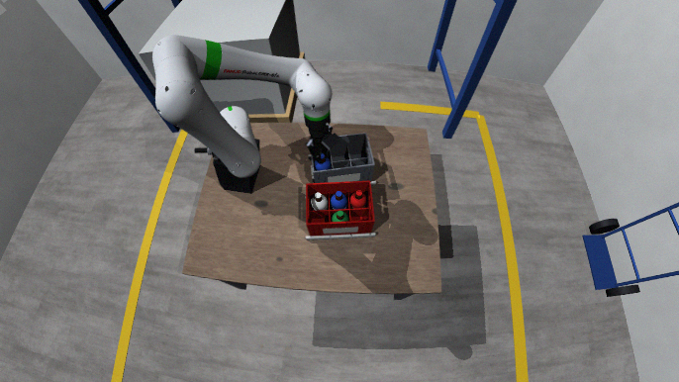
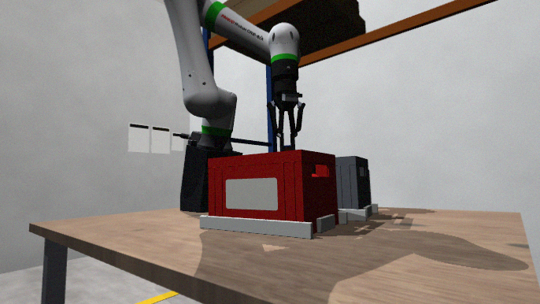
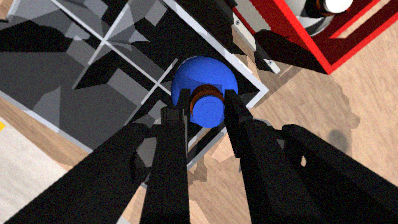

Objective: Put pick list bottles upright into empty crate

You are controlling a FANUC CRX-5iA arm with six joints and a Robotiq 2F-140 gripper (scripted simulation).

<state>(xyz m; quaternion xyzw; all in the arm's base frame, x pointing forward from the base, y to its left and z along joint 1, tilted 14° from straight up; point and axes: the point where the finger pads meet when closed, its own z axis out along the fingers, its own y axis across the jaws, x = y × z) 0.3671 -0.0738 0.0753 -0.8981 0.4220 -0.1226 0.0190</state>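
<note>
My gripper (image 1: 321,152) (image 3: 207,103) is shut on the neck of a blue bottle (image 1: 322,163) (image 3: 205,72), just below its blue cap. The bottle is upright inside the front-left compartment of the grey crate (image 1: 367,171) (image 2: 346,181) (image 3: 240,67); whether its base touches the bottom is hidden. No other bottle shows in the grey crate. The red crate (image 1: 314,230) (image 2: 256,163) (image 3: 305,40) holds a white bottle (image 1: 320,202), a blue bottle (image 1: 339,200), a red bottle (image 1: 358,200) and a green bottle (image 1: 339,218). Both crates stand level. The pick list cannot be made out.
The red crate stands close in front of the grey one. Low light-grey strips (image 2: 256,226) lie along the crates' feet. The arm's black base (image 1: 238,180) (image 2: 194,177) stands at the table's left side. Blue rack posts (image 1: 477,74) rise behind the table.
</note>
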